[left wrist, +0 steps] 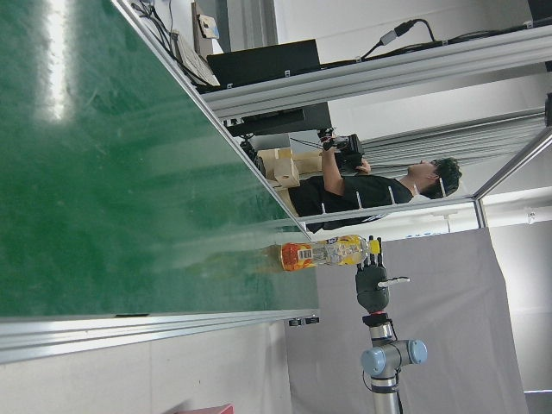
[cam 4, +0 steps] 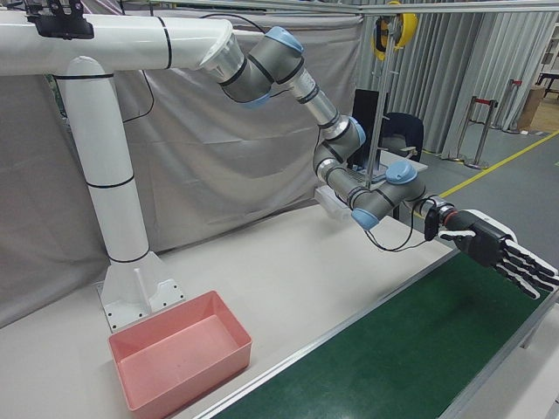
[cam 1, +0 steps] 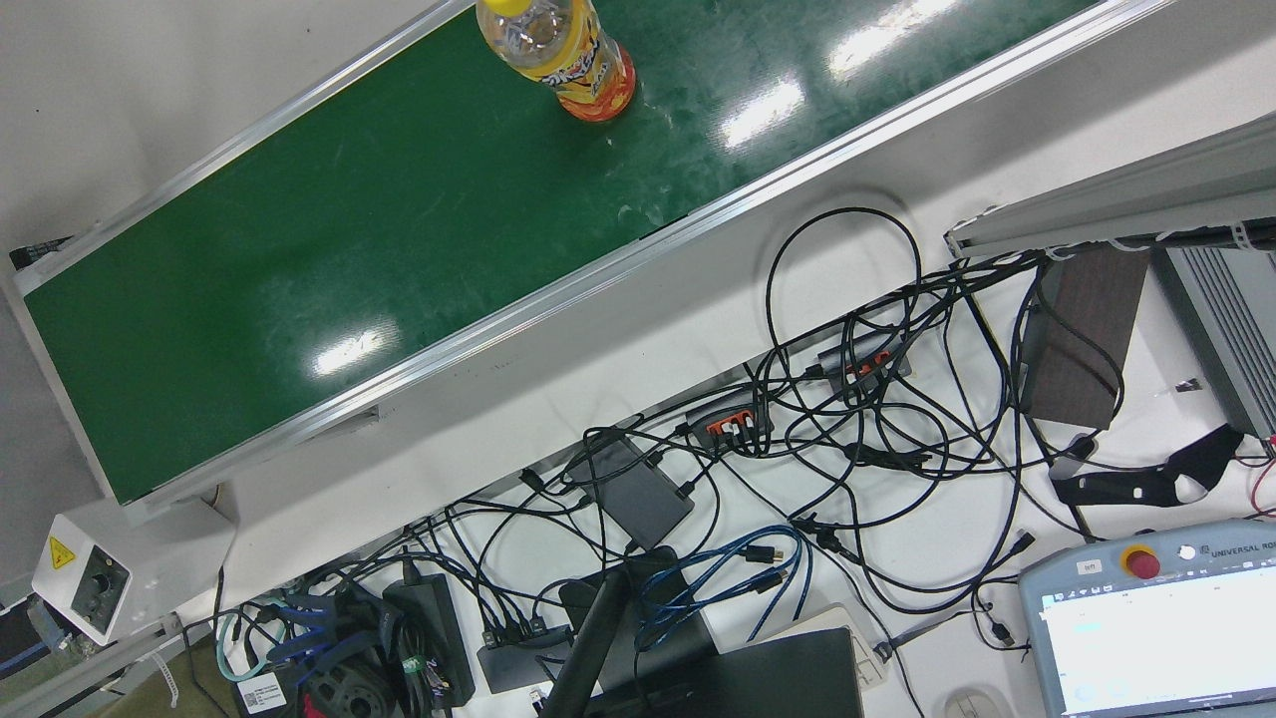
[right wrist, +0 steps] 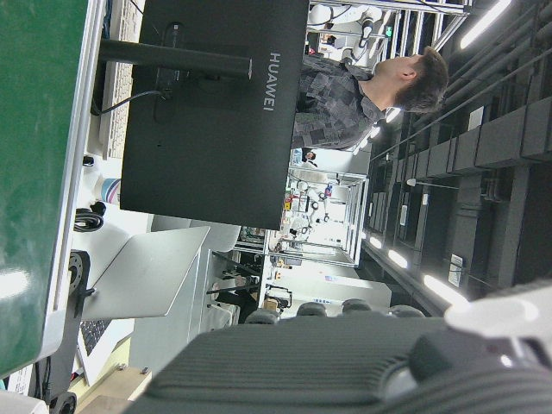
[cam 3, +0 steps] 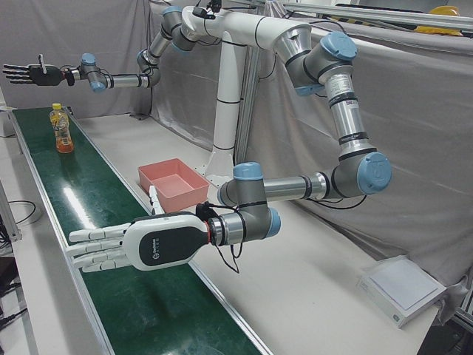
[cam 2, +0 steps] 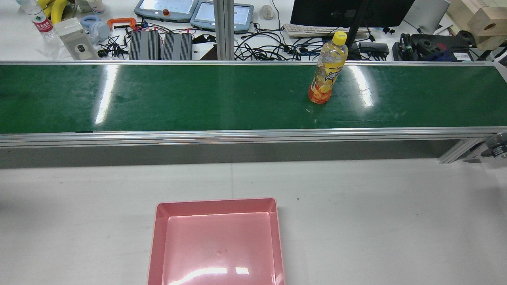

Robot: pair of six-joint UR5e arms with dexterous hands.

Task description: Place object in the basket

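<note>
The pink basket (cam 2: 216, 241) sits empty at the near edge of the table (cam 2: 376, 221). Beyond it, the bottle (cam 2: 328, 74) stands upright on the green conveyor belt (cam 2: 158, 99), toward its far rail. The left robot hand (cam 3: 137, 246) and the right robot hand (cam 4: 500, 250) both hang over the belt, fingers spread, grasping nothing.
</note>
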